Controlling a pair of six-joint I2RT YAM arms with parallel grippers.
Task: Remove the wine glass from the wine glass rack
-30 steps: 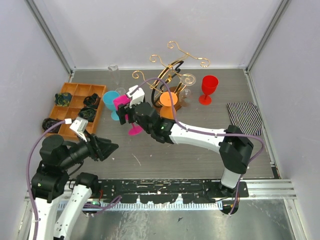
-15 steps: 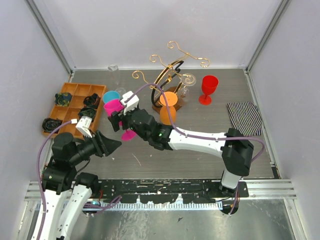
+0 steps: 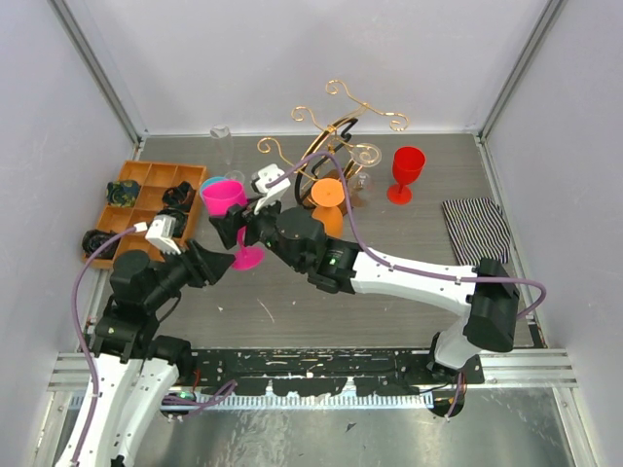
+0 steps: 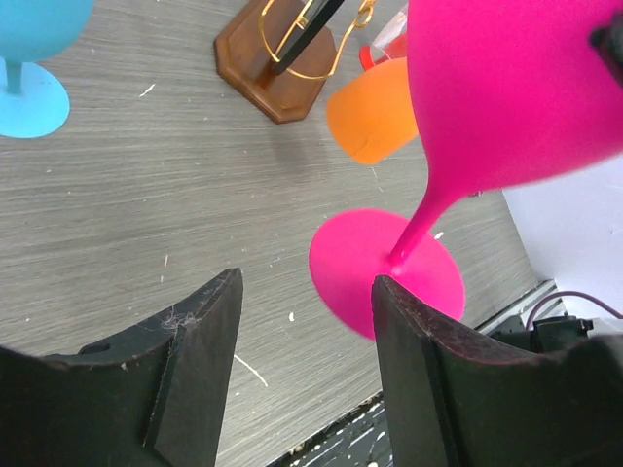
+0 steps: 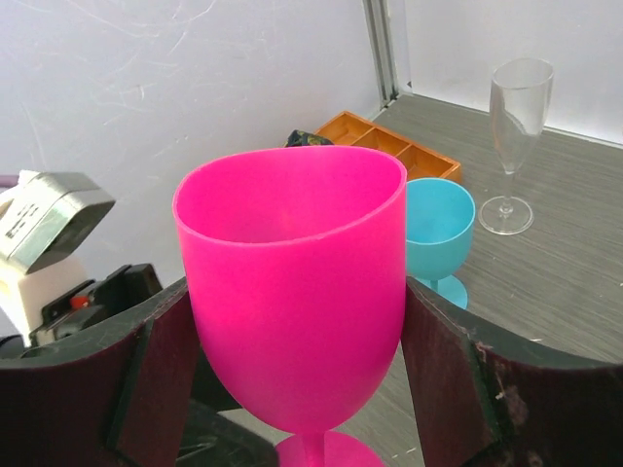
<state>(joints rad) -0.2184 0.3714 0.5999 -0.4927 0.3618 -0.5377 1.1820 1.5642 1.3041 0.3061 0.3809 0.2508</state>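
Observation:
My right gripper [image 3: 237, 220] is shut on the bowl of a pink wine glass [image 3: 223, 197] and holds it upright above the table, left of the wine glass rack [image 3: 336, 136]. In the right wrist view the gripper [image 5: 297, 292] has a finger on each side of the pink bowl [image 5: 297, 282]. My left gripper [image 3: 216, 265] is open and empty, its tips just beside the pink foot [image 4: 384, 272]; in the left wrist view the gripper [image 4: 307, 284] sits below the bowl [image 4: 506, 88]. An orange glass [image 3: 328, 192] hangs on the rack, whose base [image 4: 277, 68] stands on the table.
A blue glass [image 3: 213, 182] stands just behind the pink one. A clear flute [image 3: 222, 136] stands at the back left. A red glass [image 3: 407, 173] stands right of the rack. A wooden tray [image 3: 146, 199] lies at left and a striped cloth [image 3: 477, 229] at right.
My right gripper has turned the pink glass from tilted to upright and shifted it slightly left. My left gripper has come down and moved up to the glass's foot.

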